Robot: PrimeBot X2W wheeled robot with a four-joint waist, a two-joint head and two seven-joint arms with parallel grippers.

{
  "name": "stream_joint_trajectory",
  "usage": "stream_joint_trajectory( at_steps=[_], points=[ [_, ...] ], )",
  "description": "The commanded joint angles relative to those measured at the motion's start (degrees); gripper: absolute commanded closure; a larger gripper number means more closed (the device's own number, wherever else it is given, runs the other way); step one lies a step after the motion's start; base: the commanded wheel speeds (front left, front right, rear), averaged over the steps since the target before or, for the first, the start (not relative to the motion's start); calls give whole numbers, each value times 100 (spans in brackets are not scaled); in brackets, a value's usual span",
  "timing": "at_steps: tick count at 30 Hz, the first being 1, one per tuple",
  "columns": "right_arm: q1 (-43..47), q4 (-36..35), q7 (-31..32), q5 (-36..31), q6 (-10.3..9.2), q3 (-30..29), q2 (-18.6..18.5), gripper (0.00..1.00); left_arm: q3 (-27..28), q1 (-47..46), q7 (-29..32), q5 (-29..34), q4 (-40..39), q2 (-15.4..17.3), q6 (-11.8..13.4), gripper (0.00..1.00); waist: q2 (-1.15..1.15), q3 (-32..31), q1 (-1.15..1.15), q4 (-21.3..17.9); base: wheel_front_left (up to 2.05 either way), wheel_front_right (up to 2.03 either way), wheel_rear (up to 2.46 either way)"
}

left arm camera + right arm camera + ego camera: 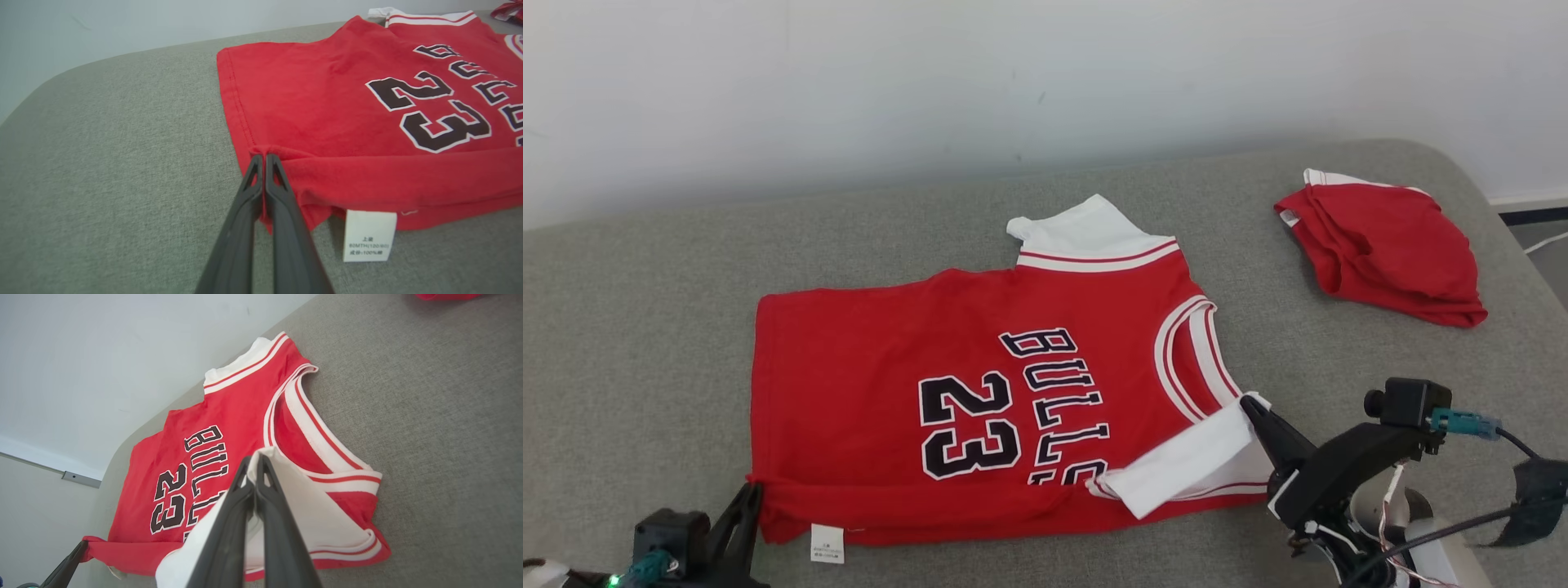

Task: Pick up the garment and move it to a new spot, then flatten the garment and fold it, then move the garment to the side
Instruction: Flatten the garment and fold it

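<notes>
On the grey padded surface [645,327], toward its near edge, the red jersey [874,327] lies spread flat. The left end effector [752,494] pinches its near hem corner and the right end effector [1248,406] pinches its white shoulder flap. Another red garment [1388,245] lies by the far right corner.

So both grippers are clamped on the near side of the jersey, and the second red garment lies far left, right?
No: the second red garment lies far right, per the head view. The left gripper and right gripper are both clamped on the near side of the jersey.
</notes>
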Motion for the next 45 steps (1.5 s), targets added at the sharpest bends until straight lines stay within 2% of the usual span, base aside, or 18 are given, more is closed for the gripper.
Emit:
stream_joint_trajectory(
  at_steps=[1,12,13,14,21,29,34,38,45],
  points=[
    [-154,158,-46,28,4,41,-4,100,-34,-148,28,16,111,20,-51,100,-1,131,-1,-34,0,0,0],
    [-1446,1997,-795,55,4,337,2,100,-191,-1026,19,102,1020,-79,-363,100,-1,490,-1,-42,0,0,0],
    [-1520,2081,-930,73,4,356,-4,87,-207,-1073,-33,122,1084,-92,-367,78,-1,495,-1,-35,0,0,0],
    [-1560,2149,-1047,106,4,400,-5,0,-217,-1106,-73,131,1137,-108,-367,0,-1,495,-1,-28,0,0,0],
    [-1538,2331,-1807,382,4,719,-214,0,-101,-949,-416,48,1301,-282,-252,0,-1,352,-1,50,0,0,0],
    [-977,1894,-2488,249,4,1161,-739,0,170,-220,-551,18,629,-393,17,0,-1,171,-1,199,0,0,0],
    [-614,1613,-2577,98,4,1232,-925,0,304,207,-562,2,245,-420,87,0,-1,112,-1,231,0,0,0],
    [-189,1287,-2461,-302,4,1280,-1114,0,400,427,-561,12,123,-433,85,0,-1,113,-1,229,0,0,0],
    [129,1073,-2227,-811,4,1232,-1083,0,517,329,-561,73,210,-497,2,0,-1,242,-1,84,0,0,0]
  ],
)
